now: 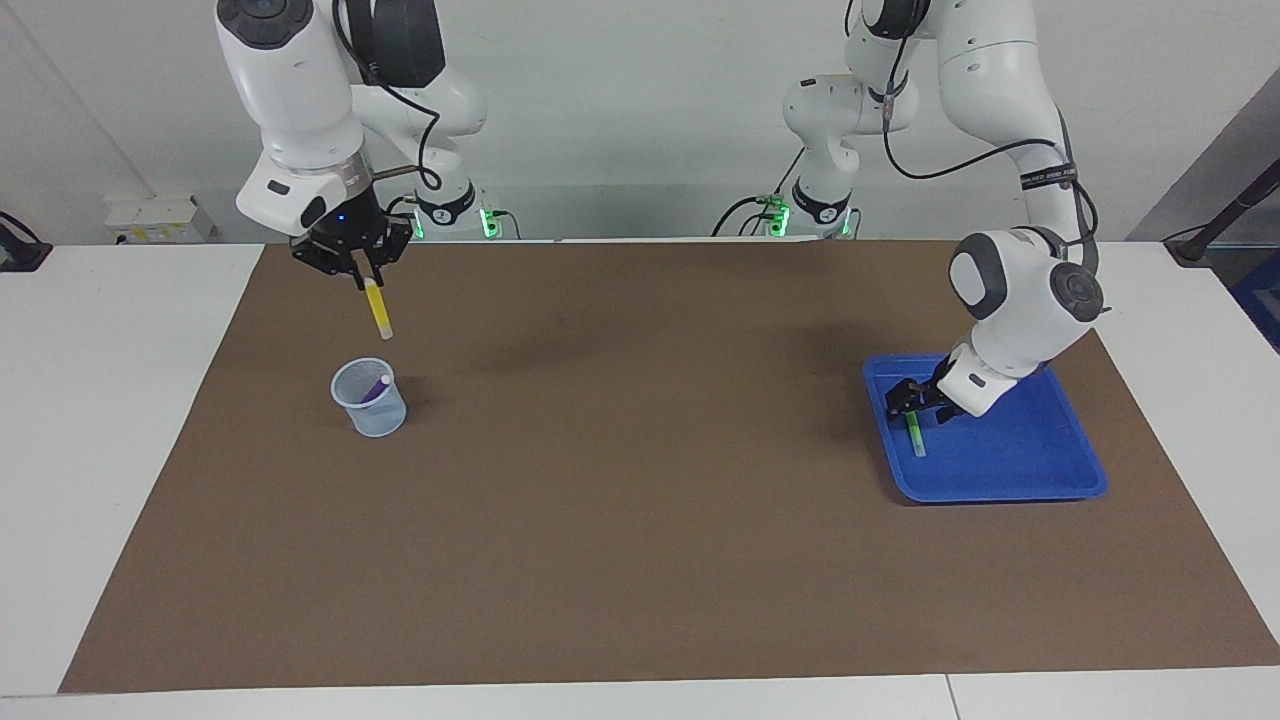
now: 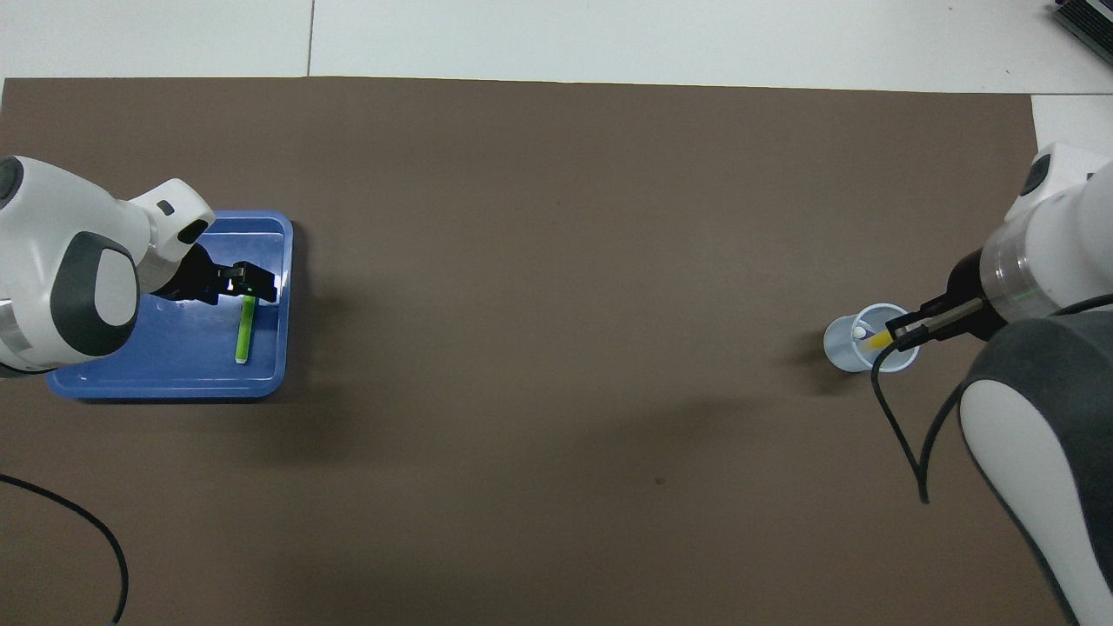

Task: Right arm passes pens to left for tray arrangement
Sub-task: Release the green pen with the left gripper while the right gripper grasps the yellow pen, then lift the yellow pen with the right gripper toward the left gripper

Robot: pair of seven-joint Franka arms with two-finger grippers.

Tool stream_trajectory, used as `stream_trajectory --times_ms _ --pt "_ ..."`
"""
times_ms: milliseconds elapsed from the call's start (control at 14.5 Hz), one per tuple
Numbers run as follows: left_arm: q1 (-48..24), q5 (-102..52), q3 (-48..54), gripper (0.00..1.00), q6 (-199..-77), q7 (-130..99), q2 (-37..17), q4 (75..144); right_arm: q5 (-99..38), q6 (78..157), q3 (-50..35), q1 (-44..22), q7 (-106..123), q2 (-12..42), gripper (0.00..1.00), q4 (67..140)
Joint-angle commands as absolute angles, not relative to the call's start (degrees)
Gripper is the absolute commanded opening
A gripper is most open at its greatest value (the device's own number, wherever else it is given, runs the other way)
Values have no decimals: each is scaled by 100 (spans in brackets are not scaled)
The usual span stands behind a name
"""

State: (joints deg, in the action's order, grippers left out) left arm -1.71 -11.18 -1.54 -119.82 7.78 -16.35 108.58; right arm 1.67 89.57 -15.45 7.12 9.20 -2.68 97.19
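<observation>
My right gripper (image 1: 361,270) hangs over the mat above the cup, shut on the top of a yellow pen (image 1: 378,310) that dangles tip down. In the overhead view the right gripper (image 2: 906,332) and yellow pen (image 2: 878,340) overlap the cup's rim. A purple pen (image 1: 375,385) leans inside the cup. At the left arm's end, a green pen (image 1: 915,436) lies flat in the blue tray (image 1: 1040,480). My left gripper (image 1: 906,396) hovers just above the pen's end away from the robot, open and holding nothing. From overhead the left gripper (image 2: 248,283) sits over the green pen (image 2: 244,329) in the tray (image 2: 165,382).
A pale translucent cup (image 1: 371,400) stands on the brown mat (image 1: 640,500) toward the right arm's end, also visible as the cup (image 2: 839,349) from overhead. White tabletop (image 1: 100,400) borders the mat.
</observation>
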Motion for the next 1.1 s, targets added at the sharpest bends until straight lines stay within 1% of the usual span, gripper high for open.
stream_trajectory --times_ms 0,276,482,689,827,896,1034 --pt "-106 -1432 -123 94 -11532 502 -1626 10486 -420 9035 -1634 747 170 -211 0 9606" --pt "-158 -1914 -114 94 -11163 -209 -1512 10143 -1168 9403 -1670 502 -1000 -220 0 9703" --pt "-202 -2529 -88 92 -11118 -1122 -1310 10081 -1773 9737 -1670 413 -1580 -272 0 9861" --pt "-315 -2926 -53 92 -11118 -1826 -1126 10046 -2275 10211 -1670 282 -2125 -465 0 10308" --pt "-395 -3102 -18 92 -11127 -2274 -1029 10055 -2757 10720 -1670 211 -2565 -658 0 10764" --pt "-439 -3233 -18 92 -11153 -2537 -1002 10055 -3003 11010 -1670 72 -2671 -737 0 10958" --pt "-535 -3453 -9 92 -11206 -3039 -923 10055 -3059 11442 -1670 -78 -2873 -791 0 11205"
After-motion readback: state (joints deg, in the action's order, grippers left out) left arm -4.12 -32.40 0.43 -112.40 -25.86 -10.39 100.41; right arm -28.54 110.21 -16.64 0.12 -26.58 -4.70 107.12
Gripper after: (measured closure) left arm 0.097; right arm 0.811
